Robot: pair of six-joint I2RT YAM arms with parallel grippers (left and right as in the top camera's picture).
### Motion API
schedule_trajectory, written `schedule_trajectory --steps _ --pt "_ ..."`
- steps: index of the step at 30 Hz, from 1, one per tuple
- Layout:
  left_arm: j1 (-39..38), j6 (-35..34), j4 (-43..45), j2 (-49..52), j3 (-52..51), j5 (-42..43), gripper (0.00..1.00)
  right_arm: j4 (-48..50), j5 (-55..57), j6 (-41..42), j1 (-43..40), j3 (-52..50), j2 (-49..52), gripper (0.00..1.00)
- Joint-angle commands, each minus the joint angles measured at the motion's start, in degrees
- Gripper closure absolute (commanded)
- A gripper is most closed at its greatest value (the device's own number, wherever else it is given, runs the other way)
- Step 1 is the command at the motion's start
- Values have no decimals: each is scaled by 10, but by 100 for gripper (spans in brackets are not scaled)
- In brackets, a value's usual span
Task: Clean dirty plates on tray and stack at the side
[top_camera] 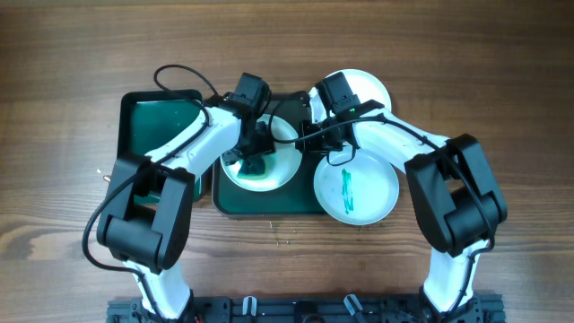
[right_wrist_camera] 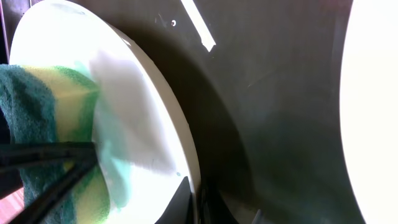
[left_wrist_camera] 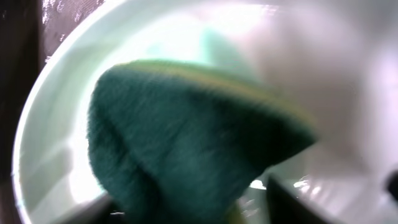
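1. The left gripper (top_camera: 253,160) was closing on a green sponge (left_wrist_camera: 186,143) on the centre plate (top_camera: 282,172), which sat over the tray (top_camera: 269,205) at mid-frame with a pale green smear on its face.
2. The right gripper (right_wrist_camera: 196,196) looked clamped on that plate's rim, holding it tilted.
3. A second plate (top_camera: 375,179), right of centre and overhanging the tray's edge, bore a teal streak (top_camera: 347,190), unwiped.
4. A third plate (top_camera: 363,88), upper right on the table (top_camera: 502,72), showed no mark and was probably the first one finished, which would leave two to clean and stack.
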Motion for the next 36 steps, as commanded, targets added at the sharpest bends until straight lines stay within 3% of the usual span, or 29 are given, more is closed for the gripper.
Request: schedule_trajectory --steps 1,2,6,13,15,18,21,25,32,36 --pt "4 36 -27 5 4 -39 91 4 -13 -2 -2 -4 4 96" --pt "4 36 -26 5 4 -39 96 4 -14 -2 -2 -4 4 96" --pt "6 28 -16 5 5 -38 96 3 -13 -2 -2 -4 4 96" --pt "57 -56 -50 3 6 -17 96 4 -12 0 -2 -4 4 96" --pt "52 -44 -62 3 6 33 96 4 -12 0 -2 -4 4 96" --pt "32 30 -46 3 6 177 96 3 -12 0 -2 -4 4 96" --pt "14 16 -15 3 6 210 96 2 -12 0 -2 -4 4 96" --pt "14 -19 26 3 6 178 96 2 -12 0 -2 -4 4 96" --pt "16 -73 -4 3 6 -83 96 1 -12 0 -2 -4 4 96" --pt "14 -73 -55 3 6 -49 96 2 -12 0 -2 -4 4 96"
